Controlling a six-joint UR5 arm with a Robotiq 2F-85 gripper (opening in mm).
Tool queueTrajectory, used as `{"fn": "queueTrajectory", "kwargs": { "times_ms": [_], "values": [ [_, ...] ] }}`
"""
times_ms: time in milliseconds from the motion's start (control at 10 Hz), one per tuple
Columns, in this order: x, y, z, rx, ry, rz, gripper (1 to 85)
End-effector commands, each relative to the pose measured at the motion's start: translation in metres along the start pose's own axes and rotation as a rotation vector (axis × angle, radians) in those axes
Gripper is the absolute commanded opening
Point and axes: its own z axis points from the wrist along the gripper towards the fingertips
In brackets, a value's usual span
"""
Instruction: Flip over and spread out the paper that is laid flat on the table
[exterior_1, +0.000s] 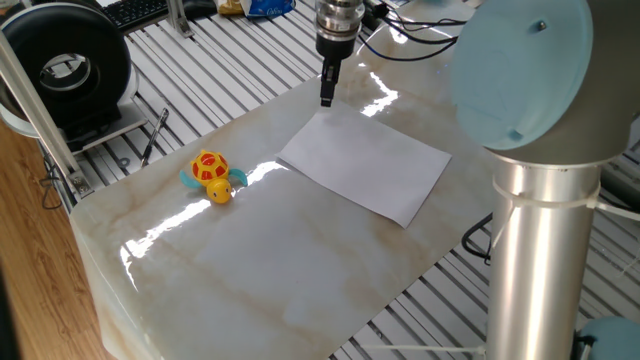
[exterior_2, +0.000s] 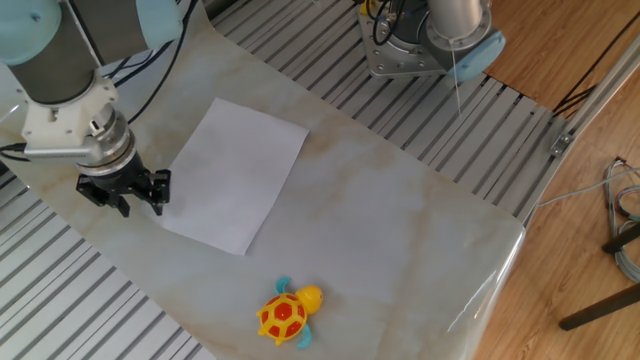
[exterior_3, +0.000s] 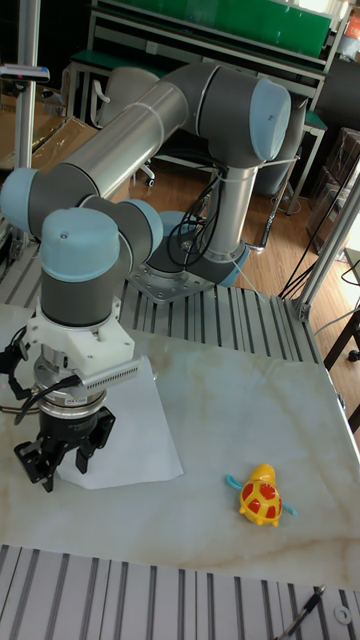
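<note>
The paper (exterior_1: 365, 165) (exterior_2: 235, 170) (exterior_3: 140, 430) lies flat on the glossy marble table (exterior_1: 280, 270) (exterior_2: 400, 200) (exterior_3: 230, 400). It is a plain white sheet with all its corners down. My gripper (exterior_1: 326, 97) (exterior_2: 140, 203) (exterior_3: 62, 468) points straight down just outside the sheet's short edge, near one corner. Its two fingers stand apart with nothing between them. One fingertip (exterior_2: 158, 203) is almost at the paper's edge. Whether the tips touch the table I cannot tell.
An orange and yellow toy turtle (exterior_1: 211, 176) (exterior_2: 285, 313) (exterior_3: 262, 497) sits on the table away from the sheet. Ribbed grey metal frame (exterior_1: 210, 70) (exterior_2: 60, 300) surrounds the slab. The arm's base column (exterior_1: 535, 250) stands at one table side.
</note>
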Motion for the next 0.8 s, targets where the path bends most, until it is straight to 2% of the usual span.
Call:
{"fn": "queueTrajectory", "kwargs": {
  "times_ms": [0, 200, 300, 400, 700],
  "values": [
    [-0.0052, 0.0036, 0.0003, -0.012, -0.025, 0.011, 50.0],
    [-0.0097, 0.0058, 0.0014, -0.011, -0.042, 0.028, 45.0],
    [-0.0114, 0.0066, 0.0017, -0.009, -0.046, 0.044, 33.0],
    [-0.0115, 0.0069, 0.0016, -0.009, -0.046, 0.039, 30.0],
    [-0.0086, 0.0059, 0.0001, -0.005, -0.037, 0.032, 31.7]
  ]
}}
